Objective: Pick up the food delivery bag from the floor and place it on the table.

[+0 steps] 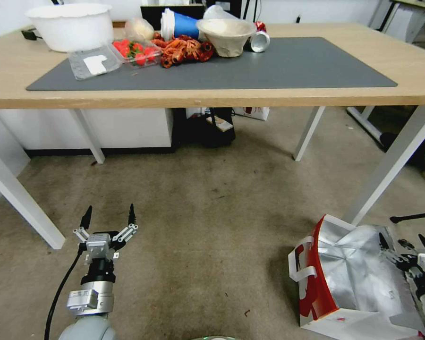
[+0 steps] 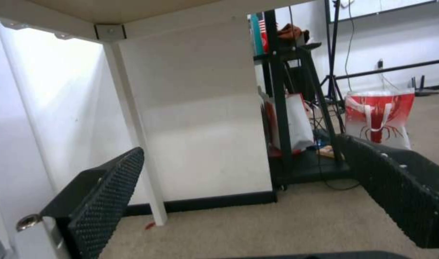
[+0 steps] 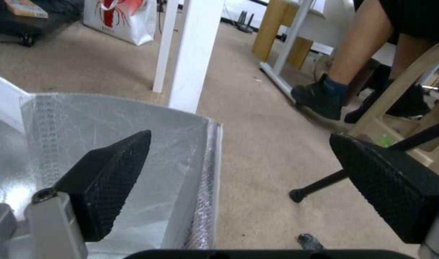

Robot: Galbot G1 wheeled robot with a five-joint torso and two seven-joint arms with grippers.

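Worktop [image 1: 278,89], broad and pale wood on slanted white legs, carries a dark grey mat [image 1: 288,63] with bowls, a tray of strawberries and a heap of red crayfish crowded at its far left; the near stretch of mat looks free for a delivery. Below it spreads the floor [image 1: 212,226], a rough brownish-grey carpet with dark stains. The bag [image 1: 354,283] stands on that floor to the right of the worktop, just by the near right leg, so the task looks barely begun: nothing is lifted, and the grasp, the raise and the set-down all seem left to do. The bag is boxy, white outside with red edges, lined in crinkled silver foil, its mouth gaping and its flat white strap handles hanging down the side. The right gripper [image 1: 403,244] hangs at the bag's open right rim; in the right wrist view its ridged black fingers [image 3: 109,180] are spread wide, one over the foil lining and the other out over the carpet, pinching nothing. The left gripper [image 1: 108,218] hovers low before the worktop's left legs, well apart from the bag, fingers likewise spread and empty.
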